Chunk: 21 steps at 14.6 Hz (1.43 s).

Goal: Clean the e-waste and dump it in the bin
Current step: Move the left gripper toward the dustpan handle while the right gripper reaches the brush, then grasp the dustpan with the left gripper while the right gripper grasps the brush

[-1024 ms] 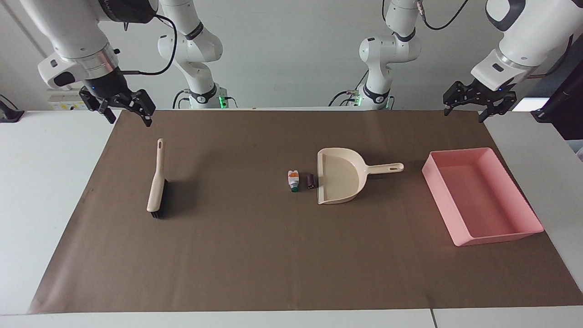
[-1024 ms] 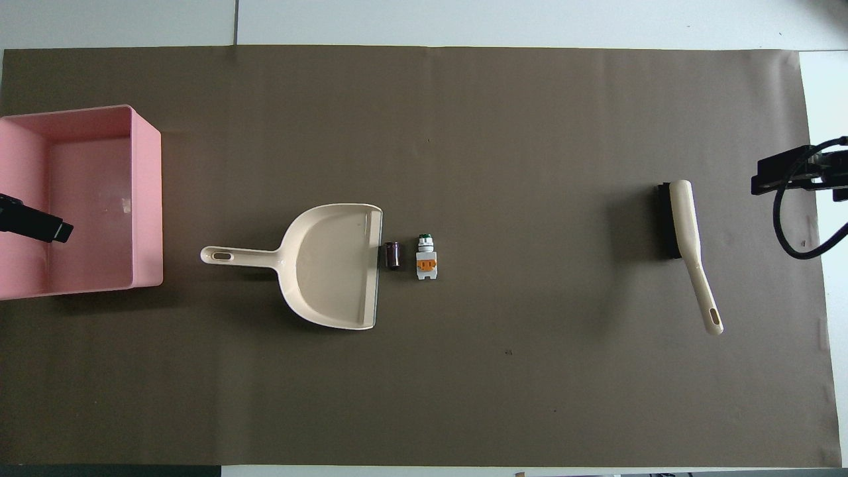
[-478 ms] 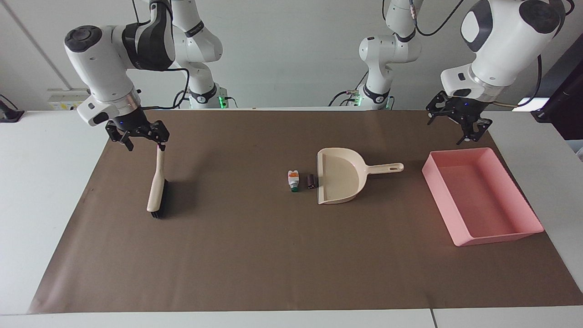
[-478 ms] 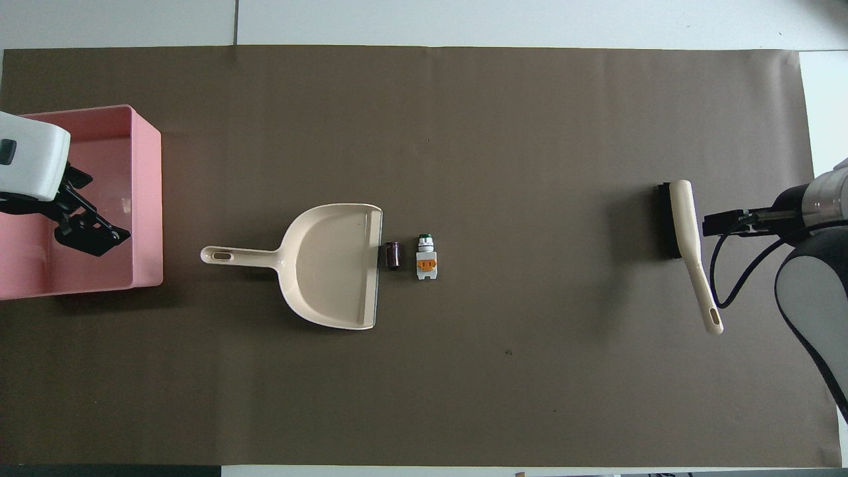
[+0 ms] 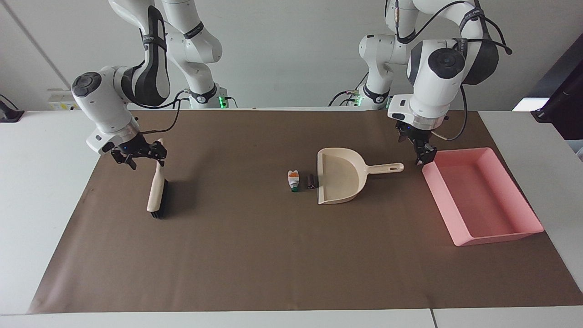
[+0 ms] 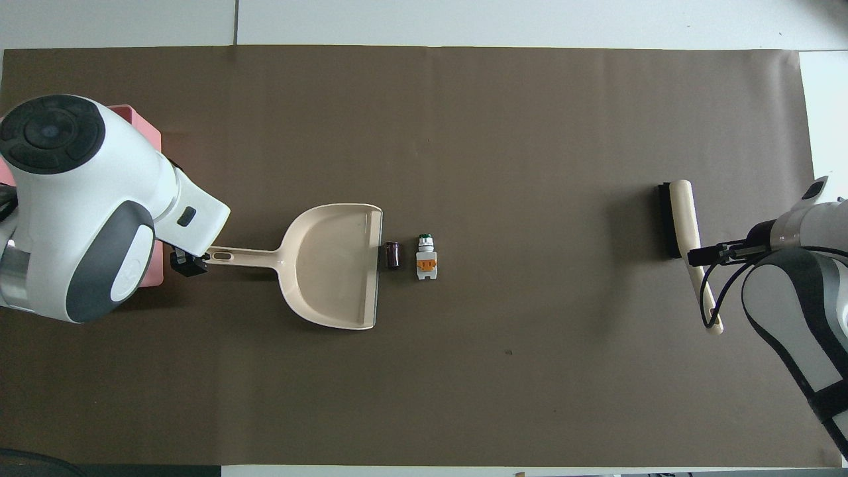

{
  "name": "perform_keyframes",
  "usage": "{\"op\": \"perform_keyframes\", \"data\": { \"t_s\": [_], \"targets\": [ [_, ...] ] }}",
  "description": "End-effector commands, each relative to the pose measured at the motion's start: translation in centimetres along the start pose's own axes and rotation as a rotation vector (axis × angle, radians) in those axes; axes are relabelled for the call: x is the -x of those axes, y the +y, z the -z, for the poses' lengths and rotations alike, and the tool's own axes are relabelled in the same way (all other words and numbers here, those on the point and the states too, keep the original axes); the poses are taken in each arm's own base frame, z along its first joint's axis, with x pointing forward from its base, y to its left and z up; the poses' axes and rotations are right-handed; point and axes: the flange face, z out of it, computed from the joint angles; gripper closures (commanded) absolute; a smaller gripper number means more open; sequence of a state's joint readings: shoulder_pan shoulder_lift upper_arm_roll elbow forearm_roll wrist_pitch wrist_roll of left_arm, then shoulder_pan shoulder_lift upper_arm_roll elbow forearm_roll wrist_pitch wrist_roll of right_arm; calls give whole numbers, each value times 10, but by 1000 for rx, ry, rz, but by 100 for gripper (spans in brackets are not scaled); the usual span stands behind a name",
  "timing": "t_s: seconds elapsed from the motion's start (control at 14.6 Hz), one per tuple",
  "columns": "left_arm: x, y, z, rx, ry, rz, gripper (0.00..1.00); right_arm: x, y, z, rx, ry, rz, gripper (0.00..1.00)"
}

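Light was bright and even; my brush [image 5: 157,189] cast a soft shadow on the mat [image 5: 255,255] beside it, everything sharp.

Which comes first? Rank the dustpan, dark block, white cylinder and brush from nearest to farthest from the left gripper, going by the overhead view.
From the left gripper:
1. Dustpan, its handle end right beside the gripper.
2. Dark block, at the dustpan's mouth.
3. White cylinder, beside the block.
4. Brush, at the right arm's end.
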State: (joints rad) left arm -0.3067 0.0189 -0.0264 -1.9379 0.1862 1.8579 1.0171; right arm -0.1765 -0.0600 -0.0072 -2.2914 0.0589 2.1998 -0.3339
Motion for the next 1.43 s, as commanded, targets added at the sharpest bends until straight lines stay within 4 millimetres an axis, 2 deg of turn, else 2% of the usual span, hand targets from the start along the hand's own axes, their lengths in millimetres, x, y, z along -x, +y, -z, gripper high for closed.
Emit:
{"op": "perform_keyframes", "data": {
  "t_s": [0.0,0.14,0.34,0.48,0.68,0.82,0.96,1.09,1.37],
  "targets": [
    [-23,22,-35,-61,-40,-61,4,17,3,-16,-42,-4,29,2],
    [-36,36,-58,-91,-73,-81,5,23,2,-24,-44,-8,24,2],
    [-47,50,-80,-128,-98,-102,6,22,-1,-29,-37,3,7,6],
    [-51,54,-87,-153,-115,-112,7,24,-3,-33,-40,-6,-1,9],
    [-69,56,-115,-161,-151,-118,9,25,-6,-33,-41,-10,-10,17],
    [-72,57,-121,-155,-163,-116,10,26,-12,-35,-40,-16,2,32],
    [-72,59,-122,-146,-174,-117,13,25,-13,-36,-39,-18,5,67],
    [-70,60,-123,-132,-192,-115,19,26,-14,-35,-40,-22,-27,100],
    [-72,63,-111,-135,-203,-118,31,22,-19,-30,-44,-55,-34,100]
  ]
}}
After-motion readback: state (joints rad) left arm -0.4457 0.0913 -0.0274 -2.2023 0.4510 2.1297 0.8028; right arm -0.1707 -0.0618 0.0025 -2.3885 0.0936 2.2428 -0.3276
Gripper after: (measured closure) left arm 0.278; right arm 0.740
